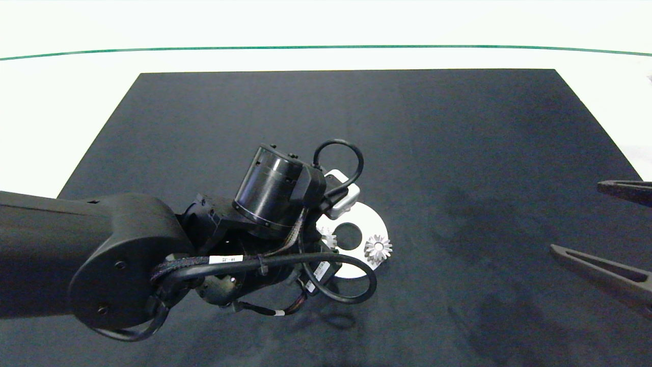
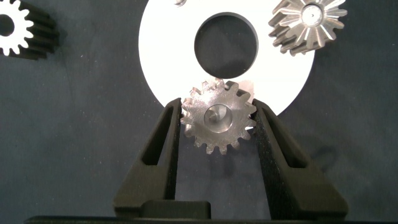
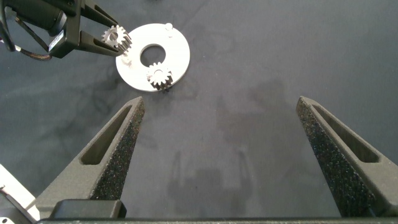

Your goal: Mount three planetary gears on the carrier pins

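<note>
Planetary gear [image 2: 219, 122] clamped between the fingers [image 2: 163, 143] of the left claw [image 2: 217, 124], held above the rim of the white disc [image 2: 168, 68] (the landmark here). A second gear [image 1: 378, 248] sits on a carrier pin on the disc, beside its centre hole; a third gear [image 2: 15, 28] lies on the dark worktop [image 1: 458, 153] just off the disc. Right claw [image 3: 227, 134], spread wide, hangs well apart from the disc.
</note>
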You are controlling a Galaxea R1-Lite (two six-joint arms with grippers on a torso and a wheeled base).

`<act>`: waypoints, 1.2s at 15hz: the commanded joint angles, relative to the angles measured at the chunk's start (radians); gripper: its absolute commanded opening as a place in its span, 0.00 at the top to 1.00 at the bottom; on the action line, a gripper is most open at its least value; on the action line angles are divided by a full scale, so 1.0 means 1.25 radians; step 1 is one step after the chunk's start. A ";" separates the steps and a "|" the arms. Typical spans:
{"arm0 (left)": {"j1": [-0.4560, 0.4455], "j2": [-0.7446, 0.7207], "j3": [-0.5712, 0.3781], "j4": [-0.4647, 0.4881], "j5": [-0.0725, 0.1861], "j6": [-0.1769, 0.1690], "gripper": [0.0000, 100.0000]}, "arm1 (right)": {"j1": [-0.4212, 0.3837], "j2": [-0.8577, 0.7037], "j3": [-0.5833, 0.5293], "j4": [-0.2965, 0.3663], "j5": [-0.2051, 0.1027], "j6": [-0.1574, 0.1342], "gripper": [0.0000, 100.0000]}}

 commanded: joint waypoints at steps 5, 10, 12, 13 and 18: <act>0.004 -0.006 0.015 0.002 0.001 -0.003 0.81 | 0.000 -0.002 0.001 0.000 0.003 -0.001 0.00; 0.003 -0.004 0.021 0.000 0.001 -0.003 0.81 | 0.000 -0.001 0.001 0.000 0.003 -0.001 0.00; 0.000 -0.001 0.017 -0.001 0.001 -0.003 0.81 | 0.000 -0.003 0.001 0.000 0.003 -0.001 0.00; 0.000 -0.001 0.015 -0.001 0.001 -0.003 0.81 | 0.000 -0.005 0.001 0.000 0.003 -0.001 0.00; -0.002 -0.001 0.025 -0.001 0.001 -0.004 0.81 | 0.005 -0.005 0.001 0.001 0.003 -0.001 0.00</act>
